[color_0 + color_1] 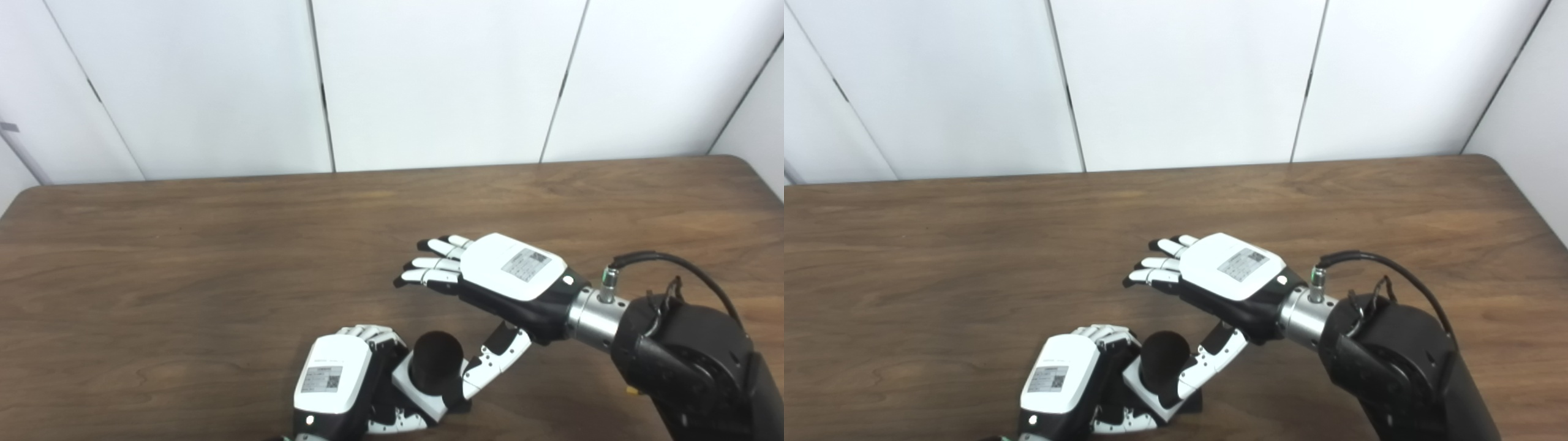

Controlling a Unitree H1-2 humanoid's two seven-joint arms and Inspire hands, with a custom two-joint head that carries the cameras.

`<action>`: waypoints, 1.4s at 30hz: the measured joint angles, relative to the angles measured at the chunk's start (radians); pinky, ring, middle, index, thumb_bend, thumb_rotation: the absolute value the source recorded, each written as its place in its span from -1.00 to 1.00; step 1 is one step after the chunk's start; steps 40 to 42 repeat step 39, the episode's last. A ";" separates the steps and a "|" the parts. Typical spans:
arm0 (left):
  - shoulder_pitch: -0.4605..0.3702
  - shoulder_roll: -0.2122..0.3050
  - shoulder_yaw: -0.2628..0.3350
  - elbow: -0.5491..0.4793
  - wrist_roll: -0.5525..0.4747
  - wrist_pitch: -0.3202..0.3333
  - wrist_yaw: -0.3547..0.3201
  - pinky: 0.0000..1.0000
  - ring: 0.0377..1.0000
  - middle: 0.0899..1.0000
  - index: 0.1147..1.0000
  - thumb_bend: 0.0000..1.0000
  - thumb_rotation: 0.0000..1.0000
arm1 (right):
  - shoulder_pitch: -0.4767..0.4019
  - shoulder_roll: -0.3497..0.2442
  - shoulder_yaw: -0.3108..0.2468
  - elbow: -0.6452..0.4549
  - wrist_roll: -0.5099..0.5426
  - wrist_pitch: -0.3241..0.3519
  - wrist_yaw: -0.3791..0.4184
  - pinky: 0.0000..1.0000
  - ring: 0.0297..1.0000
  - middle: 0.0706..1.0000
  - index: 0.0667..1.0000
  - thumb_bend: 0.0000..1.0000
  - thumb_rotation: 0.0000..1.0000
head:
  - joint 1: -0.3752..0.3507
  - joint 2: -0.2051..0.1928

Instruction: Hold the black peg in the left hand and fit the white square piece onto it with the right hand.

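Observation:
The black peg stands upright near the table's front edge, a short dark cylinder. The white square piece sits around its lower part. My left hand is curled against the left side of this pair, fingers above and thumb below, holding it. My right hand hovers palm down to the upper right with its fingers stretched out and apart, holding nothing. Its thumb points down next to the peg's right side; whether it touches the white piece I cannot tell.
The wooden table spreads wide to the left and back. White wall panels stand behind its far edge. The right forearm, with a looping black cable, fills the lower right corner.

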 measured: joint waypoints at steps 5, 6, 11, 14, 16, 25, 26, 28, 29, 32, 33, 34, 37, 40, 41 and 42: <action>0.006 0.007 0.055 -0.040 -0.154 -0.012 -0.048 0.48 0.60 0.60 0.71 0.90 0.36 | 0.017 0.000 -0.012 -0.001 -0.003 0.001 -0.009 1.00 1.00 0.82 0.74 0.81 0.57 | 0.012 -0.002; 0.006 0.012 0.068 -0.054 -0.191 -0.009 -0.075 0.51 0.66 0.70 0.84 0.96 0.38 | 0.017 0.000 -0.014 -0.001 -0.003 0.000 -0.013 1.00 1.00 0.81 0.73 0.79 0.59 | 0.012 -0.002; 0.006 0.054 0.127 -0.143 -0.329 0.040 -0.222 0.47 0.72 0.85 1.00 1.00 0.32 | 0.020 0.000 -0.020 0.002 -0.003 0.000 -0.035 1.00 1.00 0.80 0.72 0.73 0.62 | 0.017 -0.003; 0.005 0.074 0.153 -0.176 -0.364 0.067 -0.269 0.47 0.75 0.90 1.00 1.00 0.26 | 0.024 0.000 -0.020 0.006 -0.003 0.000 -0.038 1.00 1.00 0.79 0.72 0.72 0.64 | 0.017 -0.005; 0.006 0.085 0.172 -0.188 -0.388 0.070 -0.290 0.44 0.73 0.89 1.00 1.00 0.23 | 0.026 0.001 -0.021 0.007 -0.003 0.001 -0.039 1.00 1.00 0.80 0.73 0.72 0.66 | 0.017 -0.005; 0.077 0.041 0.348 -0.199 -0.624 0.047 -0.219 0.81 0.91 0.95 1.00 0.99 0.25 | 0.099 0.066 -0.155 0.023 0.120 0.117 -0.143 1.00 0.96 0.88 0.84 0.47 0.88 | 0.014 -0.008; 0.091 0.033 0.372 -0.196 -0.674 0.030 -0.194 0.84 0.92 0.95 1.00 0.92 0.34 | 0.129 0.087 -0.183 0.034 0.149 0.128 -0.182 0.98 0.96 0.91 0.88 0.39 0.91 | 0.008 -0.011; 0.100 0.035 0.409 -0.188 -0.751 -0.021 -0.150 0.83 0.91 0.96 1.00 0.70 0.55 | 0.196 0.128 -0.230 0.066 0.213 0.144 -0.258 0.87 0.96 0.96 0.94 0.23 0.97 | 0.002 -0.011; 0.105 0.033 0.426 -0.184 -0.785 -0.049 -0.128 0.80 0.91 0.97 1.00 0.56 0.67 | 0.228 0.143 -0.244 0.080 0.235 0.149 -0.286 0.85 0.96 0.98 0.95 0.16 0.99 | -0.002 -0.011; 0.119 0.029 0.465 -0.143 -0.878 -0.143 -0.066 0.85 0.91 0.95 0.98 0.50 0.83 | 0.330 0.191 -0.300 0.104 0.309 0.150 -0.396 0.91 0.95 0.98 0.96 0.00 1.00 | -0.006 -0.011; 0.123 0.026 0.477 -0.127 -0.902 -0.161 -0.048 0.87 0.90 0.94 0.97 0.52 0.85 | 0.356 0.207 -0.316 0.117 0.326 0.150 -0.436 0.91 0.94 0.97 0.96 -0.02 1.00 | -0.012 -0.009; 0.126 0.023 0.487 -0.109 -0.929 -0.179 -0.029 0.91 0.87 0.89 0.91 0.53 0.78 | 0.379 0.217 -0.332 0.128 0.348 0.147 -0.469 0.94 0.95 0.97 0.95 -0.07 1.00 | -0.012 -0.009; 0.131 0.022 0.527 -0.057 -1.013 -0.222 0.029 0.90 0.87 0.88 0.90 0.46 0.88 | 0.426 0.239 -0.388 0.171 0.476 0.143 -0.562 0.99 0.99 0.96 0.95 -0.08 1.00 | -0.014 -0.009; 0.131 0.023 0.545 -0.051 -1.038 -0.228 0.074 0.84 0.85 0.86 0.88 0.37 0.94 | 0.439 0.245 -0.415 0.183 0.582 0.140 -0.630 1.00 0.97 0.93 0.93 -0.08 1.00 | -0.020 -0.006; 0.131 0.023 0.545 -0.051 -1.038 -0.228 0.074 0.84 0.85 0.86 0.88 0.37 0.94 | 0.439 0.245 -0.415 0.183 0.582 0.140 -0.630 1.00 0.97 0.93 0.93 -0.08 1.00 | -0.020 -0.006; 0.131 0.023 0.545 -0.051 -1.038 -0.228 0.074 0.84 0.85 0.86 0.88 0.37 0.94 | 0.439 0.245 -0.415 0.183 0.582 0.140 -0.630 1.00 0.97 0.93 0.93 -0.08 1.00 | -0.020 -0.006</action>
